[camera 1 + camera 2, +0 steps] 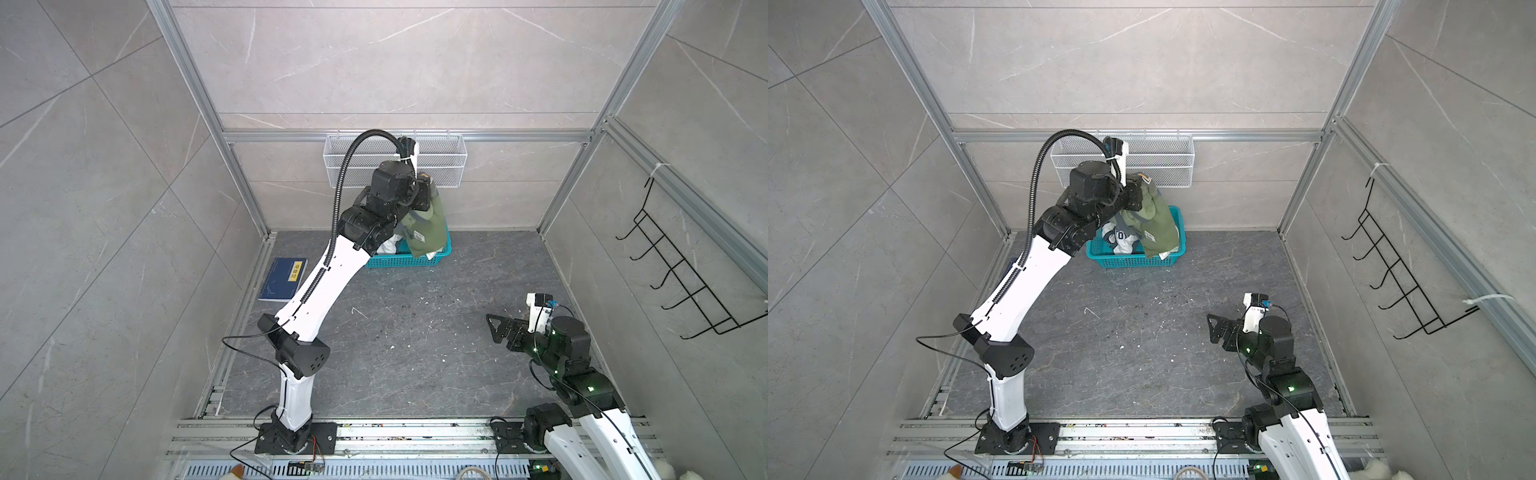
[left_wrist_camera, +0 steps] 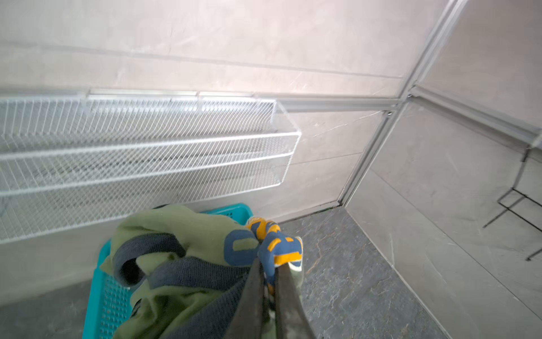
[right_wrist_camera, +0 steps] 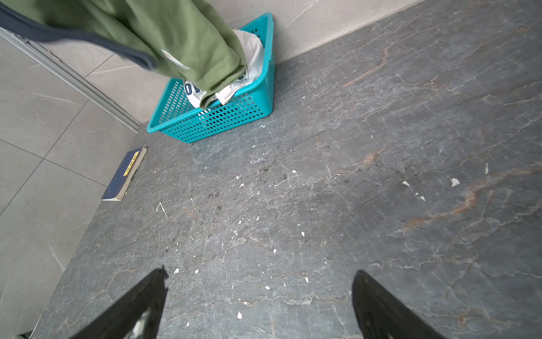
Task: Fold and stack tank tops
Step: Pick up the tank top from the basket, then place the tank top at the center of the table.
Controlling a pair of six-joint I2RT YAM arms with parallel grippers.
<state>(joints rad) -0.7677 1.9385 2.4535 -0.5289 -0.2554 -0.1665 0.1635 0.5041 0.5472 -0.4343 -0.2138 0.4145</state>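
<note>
Pale grey, marble-veined wall panels (image 1: pixel 395 62) joined by aluminium frame rails (image 1: pixel 291 136) enclose a dark grey veined stone floor (image 1: pixel 415 365) flecked with white chips, a white wire mesh shelf (image 1: pixel 451 166) hanging on the back wall and a black wire hook rack (image 1: pixel 685 274) on a side wall, all evenly lit.

Bright even light, soft shadows; left wrist view blurred

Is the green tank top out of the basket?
Partly. The left claw holds the green tank top raised by its print, but its lower end hangs inside the teal basket.
</note>
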